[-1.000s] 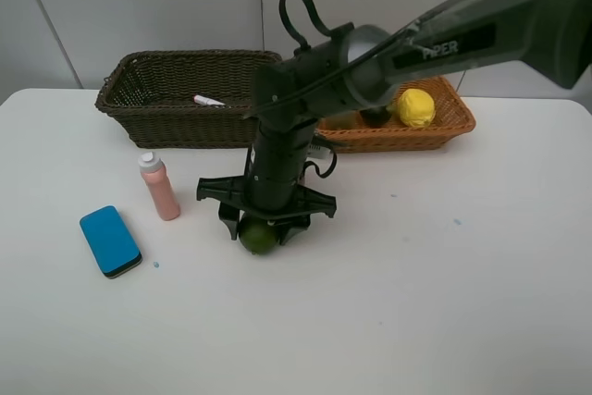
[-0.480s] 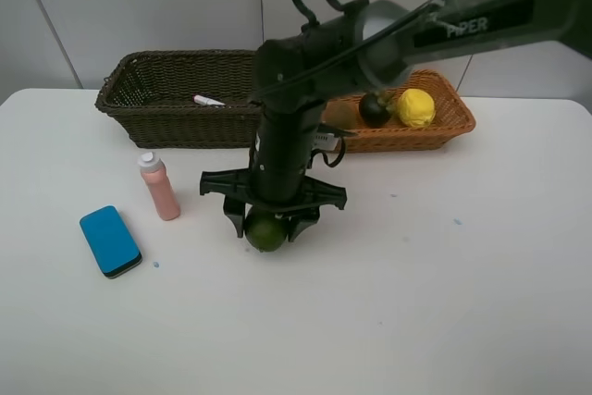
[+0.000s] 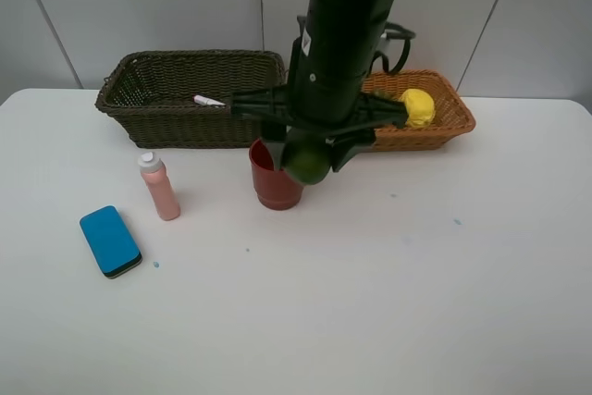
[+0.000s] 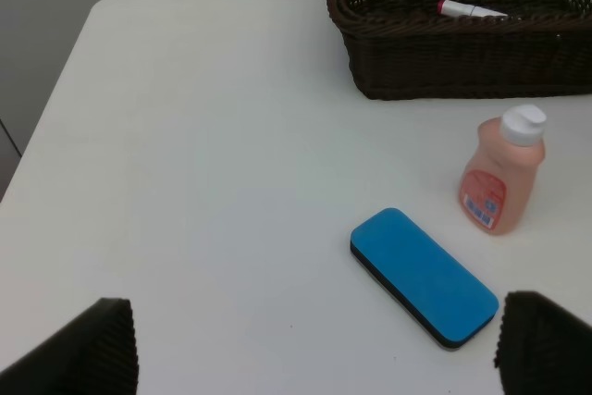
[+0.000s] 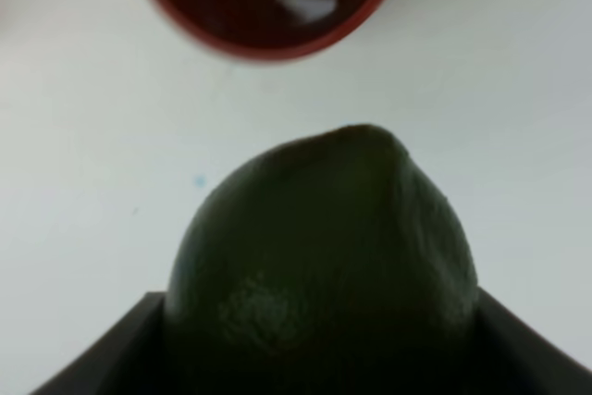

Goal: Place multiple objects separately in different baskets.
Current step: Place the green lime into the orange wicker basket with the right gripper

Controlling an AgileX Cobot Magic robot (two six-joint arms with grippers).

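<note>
A white surface [image 3: 416, 302] is shown from above, with two wicker baskets set along its far edge. The right arm [image 3: 344, 34] is stretched over the middle. Its jaws are closed around a green fruit [image 3: 307, 163], which is held clear of the surface just beside a red cup [image 3: 274, 187]. The left jaws are spread wide and hold nothing; they are held high, well back from the eraser.

The dark basket [image 3: 176, 90] is placed on the left, and a marker [image 3: 208, 100] is seen lying inside it. The orange basket [image 3: 444, 127] is placed on the right, and a lemon [image 3: 416, 106] is seen in it. The rest of its inside is hidden by the arm.

Three items are left on the surface, well apart from both baskets: the cup, upright; a pink bottle [image 3: 160, 187], upright; and a blue eraser [image 3: 110, 240], lying flat.

The task is judged to be partly done. At least two items are sorted and the fruit is in hand. It is probably meant for the orange basket with the lemon. The cup, bottle and eraser are yet to be placed.
</note>
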